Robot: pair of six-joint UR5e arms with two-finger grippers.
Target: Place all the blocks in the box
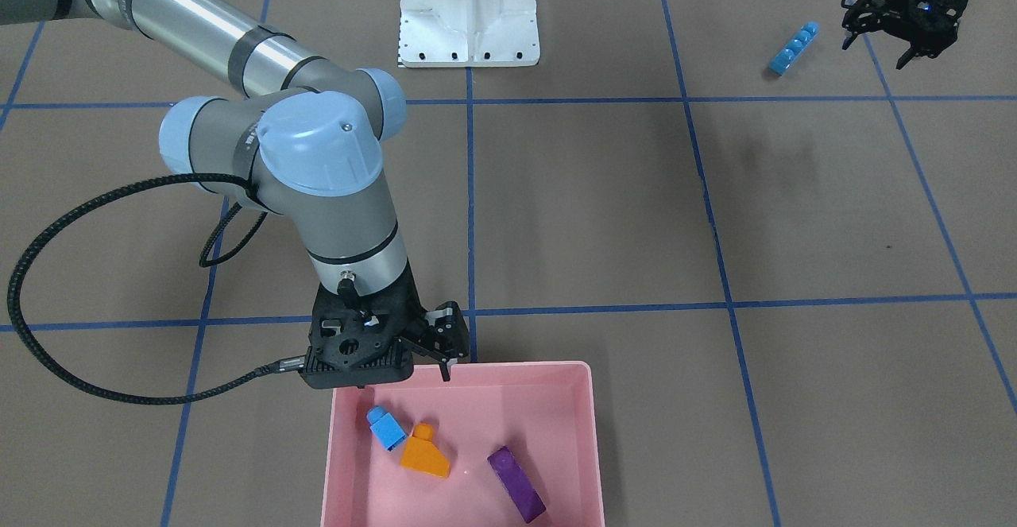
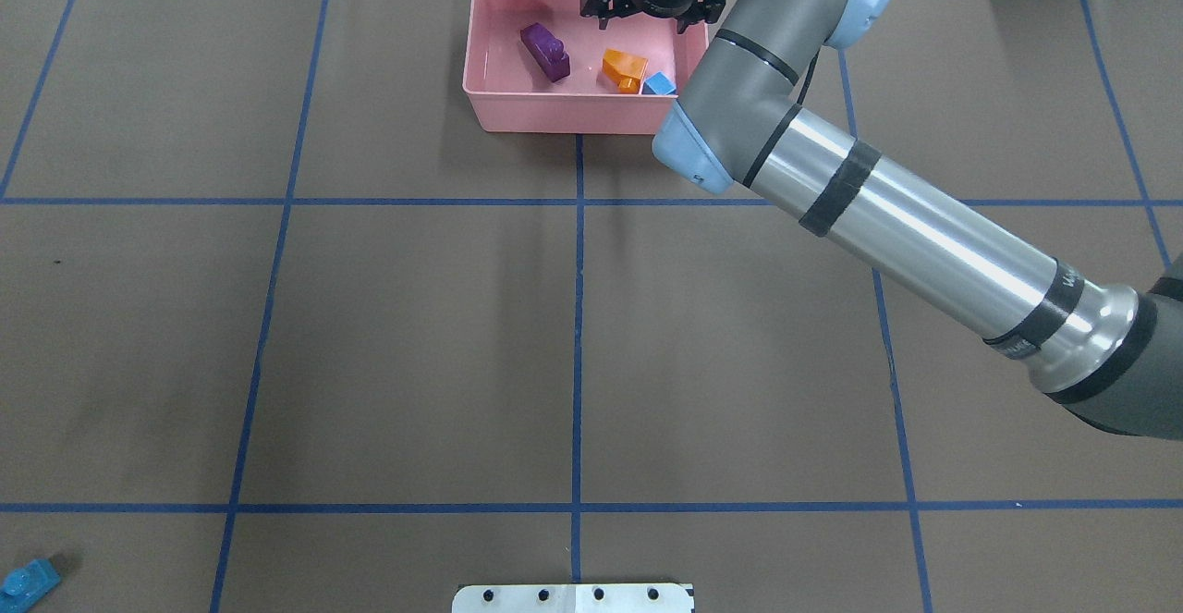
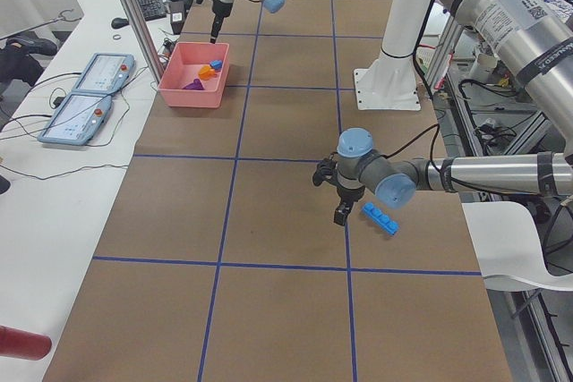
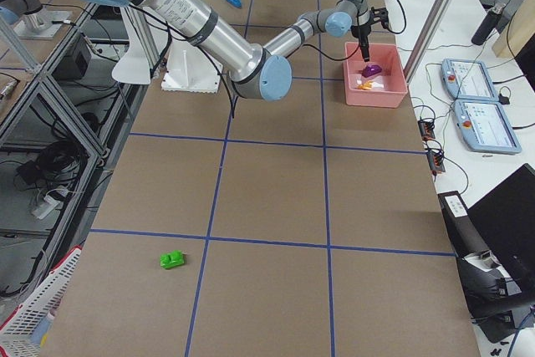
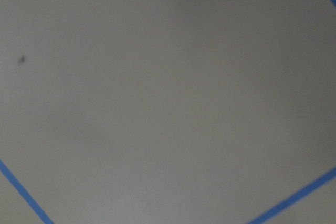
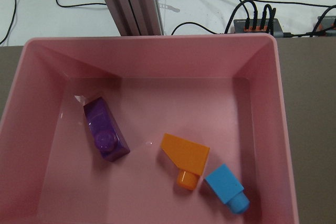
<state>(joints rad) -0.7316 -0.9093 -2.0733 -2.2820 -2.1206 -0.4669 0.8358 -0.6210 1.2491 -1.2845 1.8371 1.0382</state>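
Observation:
The pink box [image 1: 461, 370] holds the long purple brick [image 1: 516, 483], the orange sloped brick [image 1: 423, 454] and the tiny blue brick [image 1: 386, 428]. They also show in the right wrist view: purple [image 6: 106, 135], orange [image 6: 185, 156], tiny blue [image 6: 227, 186]. My right gripper [image 2: 650, 14] hangs open and empty over the box's [image 2: 564, 118] right half. The long blue four-stud brick [image 1: 793, 48] lies on the table beside my left gripper [image 1: 878, 44], which is open and apart from it. The green brick [image 4: 172, 260] lies far off at the table's right end.
The white pedestal base [image 1: 469, 14] stands at the table's robot-side edge, in the middle. Two tablets [image 3: 85, 96] and an aluminium post [image 3: 134, 15] are on the bench just beyond the box. The left wrist view shows only bare brown table with blue tape lines.

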